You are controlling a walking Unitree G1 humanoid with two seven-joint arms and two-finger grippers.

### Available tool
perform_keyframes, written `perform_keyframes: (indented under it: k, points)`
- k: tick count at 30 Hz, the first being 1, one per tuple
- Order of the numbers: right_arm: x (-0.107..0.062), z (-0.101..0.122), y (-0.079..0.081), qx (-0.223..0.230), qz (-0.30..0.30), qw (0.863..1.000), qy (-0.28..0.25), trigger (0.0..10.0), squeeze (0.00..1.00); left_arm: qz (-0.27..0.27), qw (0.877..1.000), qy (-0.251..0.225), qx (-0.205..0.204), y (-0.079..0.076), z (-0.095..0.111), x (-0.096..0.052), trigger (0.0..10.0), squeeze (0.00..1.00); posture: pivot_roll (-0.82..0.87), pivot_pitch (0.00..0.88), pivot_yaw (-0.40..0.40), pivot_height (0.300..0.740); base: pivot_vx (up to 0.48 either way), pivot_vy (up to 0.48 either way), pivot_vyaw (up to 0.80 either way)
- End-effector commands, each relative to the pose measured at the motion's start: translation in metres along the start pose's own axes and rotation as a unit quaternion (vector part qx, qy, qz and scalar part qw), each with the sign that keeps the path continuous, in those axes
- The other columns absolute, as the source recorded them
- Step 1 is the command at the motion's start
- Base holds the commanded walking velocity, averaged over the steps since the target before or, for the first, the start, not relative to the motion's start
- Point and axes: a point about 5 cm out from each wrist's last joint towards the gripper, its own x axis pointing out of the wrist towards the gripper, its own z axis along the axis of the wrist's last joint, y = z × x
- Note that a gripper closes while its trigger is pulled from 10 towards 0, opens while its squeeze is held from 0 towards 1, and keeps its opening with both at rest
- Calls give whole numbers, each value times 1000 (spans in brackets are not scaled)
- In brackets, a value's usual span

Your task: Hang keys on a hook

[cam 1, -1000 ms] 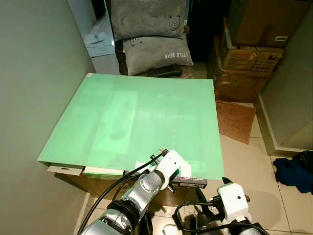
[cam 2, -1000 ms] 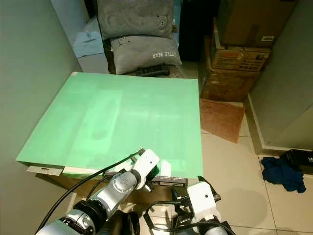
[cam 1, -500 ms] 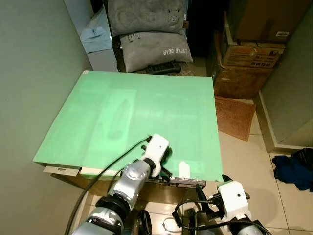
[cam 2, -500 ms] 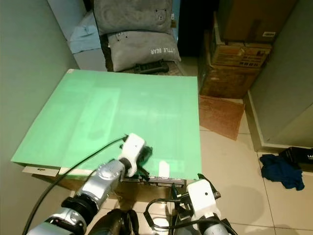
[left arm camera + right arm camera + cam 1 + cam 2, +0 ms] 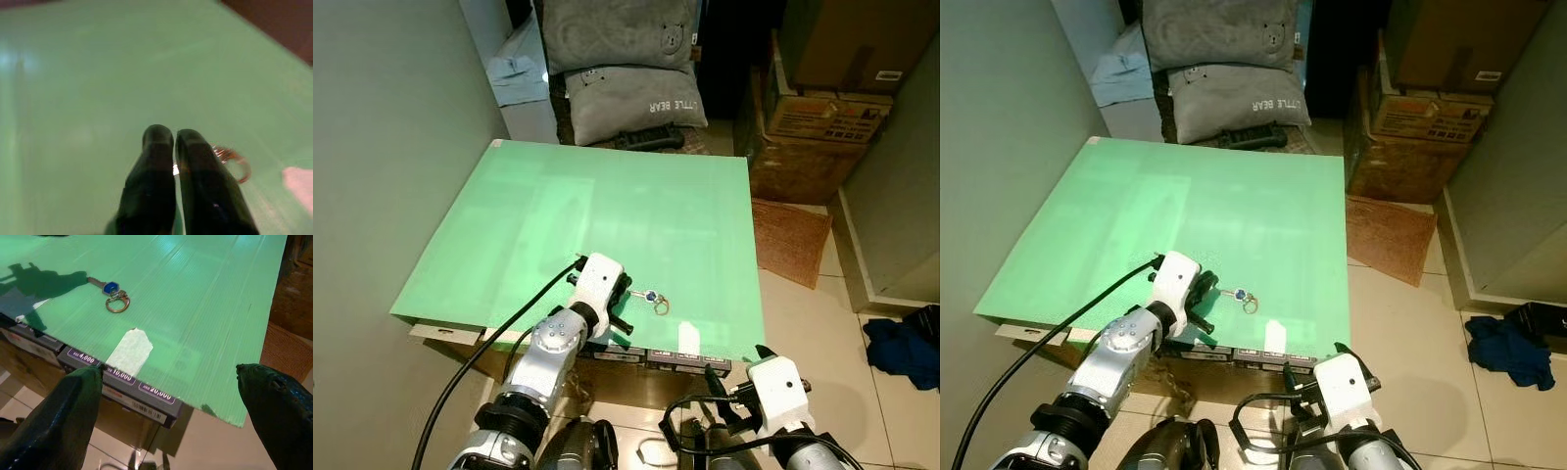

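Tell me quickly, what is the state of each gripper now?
Left gripper: shut, holding nothing, low over the green board.
Right gripper: open, holding nothing.

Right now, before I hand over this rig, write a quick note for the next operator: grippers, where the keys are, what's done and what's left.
Left gripper: over the near part of the green board, fingers pressed together, tips in the air near the keys. It is not gripping the key.
Right gripper: open, low off the board's near edge, holding nothing.
Keys: blue-headed key and ring lying flat on the board, near the white tape patch.
Done: left arm is near the keys.
Left: secure and lift the keys, find a hook, hang them. No hook can be made out here.
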Motion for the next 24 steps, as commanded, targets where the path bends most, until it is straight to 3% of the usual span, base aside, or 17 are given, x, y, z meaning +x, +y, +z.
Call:
perform_keyframes:
  k: [1, 5, 11, 19, 24]
  points:
    - [-1, -2, 1, 3, 5, 1000, 3, 10000, 0, -21, 1000, 2, 13, -11, 1, 5, 10000, 1000, -161, 159, 64, 699, 0, 0, 0]
    - [-2, -2, 2, 2, 8, 1000, 3, 10000, 0, -46, 999, 14, 23, -30, 2, 16, 10000, 1000, -172, 157, 64, 699, 0, 0, 0]
    - [-3, -2, 3, 3, 6, 1000, 3, 10000, 0, -60, 997, 38, 30, -44, -3, 23, 10000, 1000, -181, 160, 68, 699, 0, 0, 0]
    - [-8, -2, 7, 11, 6, 1000, 3, 10000, 0, -19, 996, 67, 49, -41, -6, 31, 10000, 1000, -186, 182, 76, 699, 0, 0, 0]
    - [-9, -2, 8, 12, 6, 1000, 4, 10000, 0, -25, 996, 70, 50, -42, -4, 34, 10000, 1000, -189, 192, 78, 699, 0, 0, 0]
